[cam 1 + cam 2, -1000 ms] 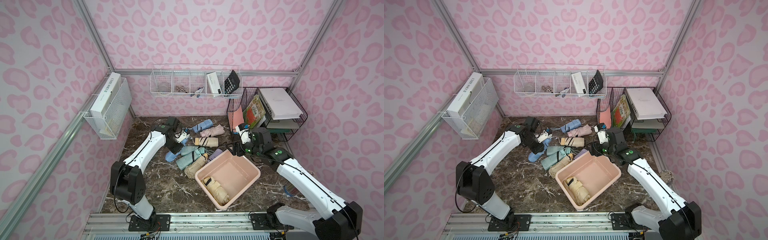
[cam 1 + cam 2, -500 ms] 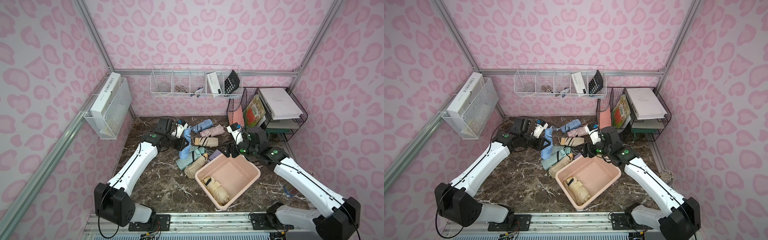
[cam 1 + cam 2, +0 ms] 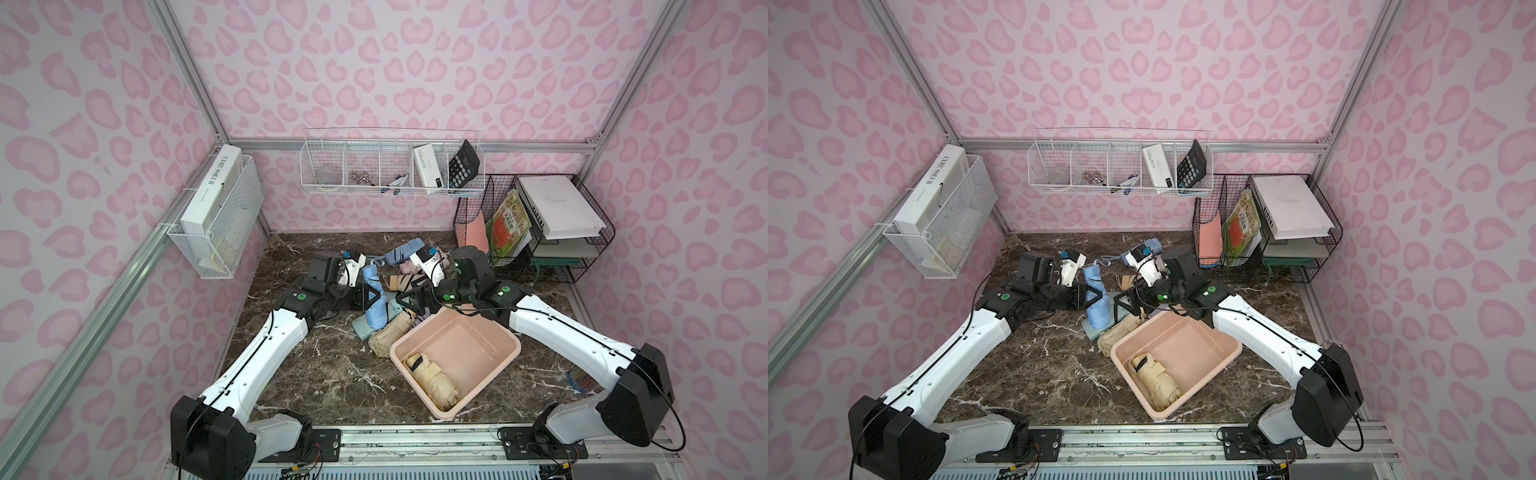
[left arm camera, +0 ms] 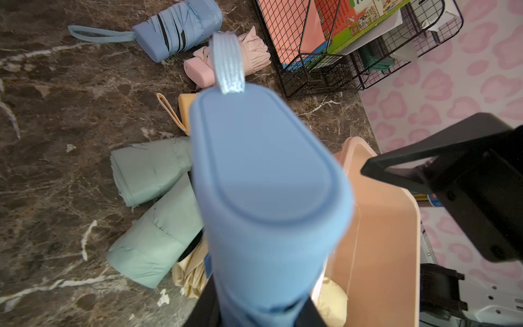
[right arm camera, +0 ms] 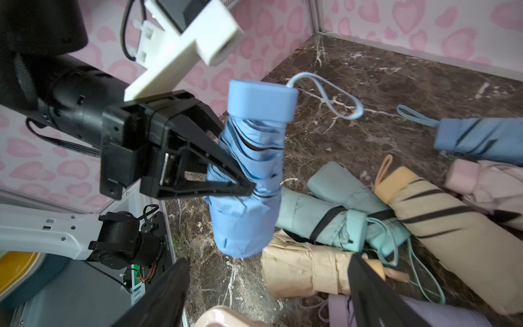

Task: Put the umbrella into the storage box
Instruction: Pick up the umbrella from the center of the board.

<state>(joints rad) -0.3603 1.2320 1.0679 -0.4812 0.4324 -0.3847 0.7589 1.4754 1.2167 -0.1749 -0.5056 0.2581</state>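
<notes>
Umbrella (image 3: 375,316): light blue folded one, held upright off the counter (image 3: 324,374), over the loose pile, just left of the storage box (image 3: 465,349)'s far corner; not in yet
Left hand (image 5: 246,186): clamped on its mid-body fabric
Right hand (image 3: 409,302): fingers apart, empty, just beside it
Handling: looks light; canopy soft, squashy, maybe slippery; capped end looks stiff, so I'd grab mid-body or there

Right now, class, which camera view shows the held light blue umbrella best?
The right wrist view: the light blue umbrella appears end to end, with the left tool clamped around its middle. The left wrist view shows only its handle end, close and blurred. Both top views show the umbrella small, held roughly upright.
</notes>
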